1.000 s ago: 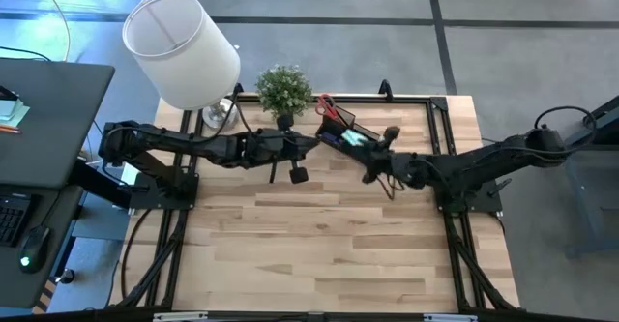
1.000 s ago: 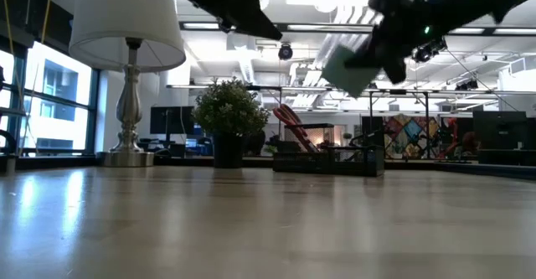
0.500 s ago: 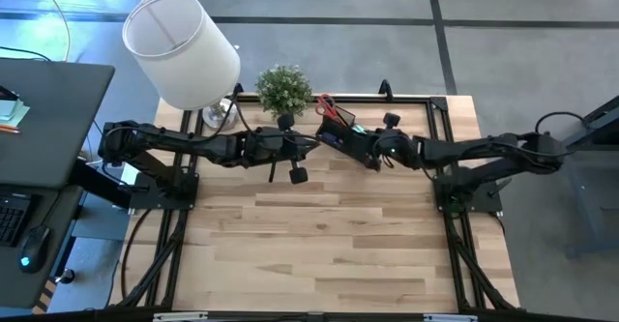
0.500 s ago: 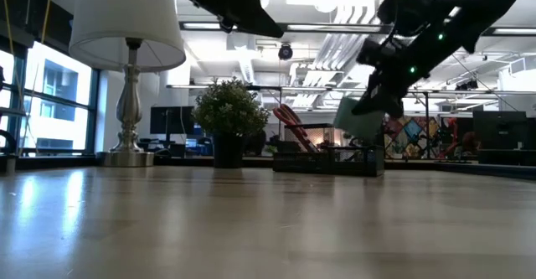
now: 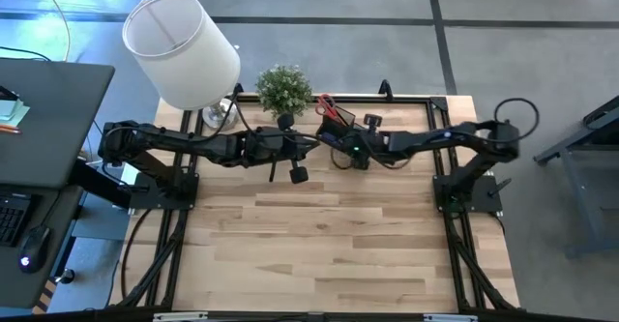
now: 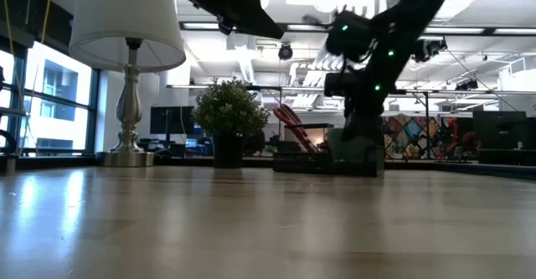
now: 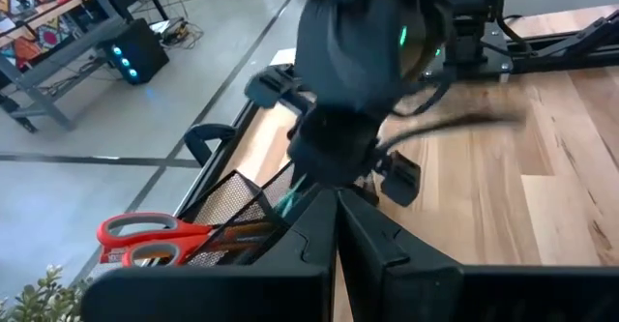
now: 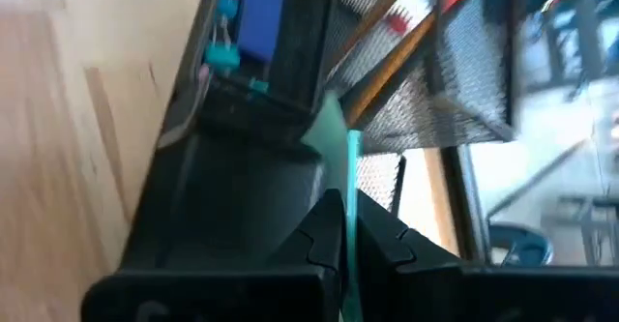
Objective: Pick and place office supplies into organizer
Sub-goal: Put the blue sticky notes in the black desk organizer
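right pincer was already up above the organizer and has dropped lower over it, clamped on the mint sticky-note pad, thin and held edge-on. best to ease it straight down into an open compartment before letting go. left pincer waits beside, shut.

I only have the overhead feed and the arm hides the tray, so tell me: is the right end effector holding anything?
Observer: Yes. Its wrist view shows the right end effector shut on the mint-green sticky-note pad, seen edge-on.
Operator: Is it at the organizer yet?
Observer: The low view shows it down at the organizer.
Operator: And the left one?
Observer: The left end effector is shut with nothing in it.
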Controlling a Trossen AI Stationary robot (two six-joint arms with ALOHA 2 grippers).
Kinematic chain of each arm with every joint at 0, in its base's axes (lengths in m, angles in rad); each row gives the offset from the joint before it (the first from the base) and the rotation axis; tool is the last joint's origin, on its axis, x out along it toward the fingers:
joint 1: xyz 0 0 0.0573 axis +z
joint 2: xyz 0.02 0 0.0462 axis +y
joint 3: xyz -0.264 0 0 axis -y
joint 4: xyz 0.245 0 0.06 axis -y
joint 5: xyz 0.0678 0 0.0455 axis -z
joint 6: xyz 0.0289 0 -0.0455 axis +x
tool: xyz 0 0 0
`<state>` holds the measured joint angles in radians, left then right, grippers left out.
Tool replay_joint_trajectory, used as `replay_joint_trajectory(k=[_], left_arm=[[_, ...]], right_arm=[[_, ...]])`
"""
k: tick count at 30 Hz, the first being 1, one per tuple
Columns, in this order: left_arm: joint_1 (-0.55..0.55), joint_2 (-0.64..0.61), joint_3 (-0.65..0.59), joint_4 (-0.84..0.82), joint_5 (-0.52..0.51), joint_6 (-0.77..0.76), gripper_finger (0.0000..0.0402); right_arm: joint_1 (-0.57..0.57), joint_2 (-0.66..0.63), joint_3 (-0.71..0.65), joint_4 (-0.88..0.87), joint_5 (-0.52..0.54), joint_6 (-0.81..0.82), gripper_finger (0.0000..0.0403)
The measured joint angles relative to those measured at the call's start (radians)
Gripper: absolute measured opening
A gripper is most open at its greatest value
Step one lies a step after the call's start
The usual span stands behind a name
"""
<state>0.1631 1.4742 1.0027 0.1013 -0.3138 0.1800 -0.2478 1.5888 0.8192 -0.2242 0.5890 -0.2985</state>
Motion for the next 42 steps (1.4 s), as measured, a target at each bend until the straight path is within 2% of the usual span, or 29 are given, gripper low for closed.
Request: replay_joint_trajectory(k=[3, 8, 14, 21, 30, 36, 42], left_arm=[[0.0, 0.0, 0.0, -0.001, 0.0, -0.003, 0.0001], [0.0, 0.0, 0.0, -0.026, 0.0, -0.006, 0.0001], [0.0, 0.001, 0.0, -0.044, 0.0, -0.007, 0.0001], [0.0, 0.001, 0.0, -0.043, 0.0, -0.015, 0.0001], [0.0, 0.001, 0.0, -0.041, 0.0, -0.03, 0.0001], [0.0, 0.001, 0.0, -0.04, 0.005, -0.03, 0.0001], [0.0, 0.001, 0.0, -0.04, 0.014, -0.039, 0.0001]], right_arm=[[-0.001, 0.072, 0.084, -0.129, 0.007, 0.058, 0.0002], [-0.001, 0.149, 0.16, -0.243, 0.031, 0.113, 0.0002], [0.0, 0.152, 0.165, -0.252, 0.049, 0.141, 0.0003], [-0.001, 0.186, 0.165, -0.209, -0.059, 0.137, 0.0017], [-0.001, 0.221, 0.165, -0.2, -0.069, 0.151, 0.0033], [-0.007, 0.222, 0.164, -0.193, -0.217, 0.171, 0.0072], [-0.008, 0.221, 0.164, -0.205, -0.225, 0.19, 0.0126]])
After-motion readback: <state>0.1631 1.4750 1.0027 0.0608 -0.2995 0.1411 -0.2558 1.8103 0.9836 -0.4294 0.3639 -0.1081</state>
